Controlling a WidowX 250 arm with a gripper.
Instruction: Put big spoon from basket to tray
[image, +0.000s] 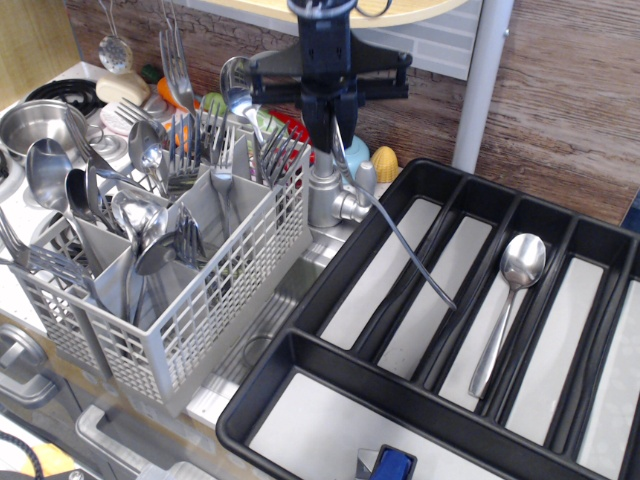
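Note:
My dark gripper (333, 135) hangs from the top centre, in front of the faucet, shut on the big spoon (398, 240). The spoon's bowl is hidden between the fingers. Its long slim curved handle slants down to the right, and its tip hovers over the left compartments of the black tray (300, 345). The light grey basket (200, 300) stands at the left, full of forks and spoons, and the gripper is to its upper right. Another steel spoon (508, 300) lies in a tray compartment further right.
A steel faucet (320, 190) rises between basket and tray, right behind the gripper. A round steel pot (40, 125) sits at the far left. A grey post (482, 80) stands behind the tray. A small blue object (393, 465) is at the bottom edge.

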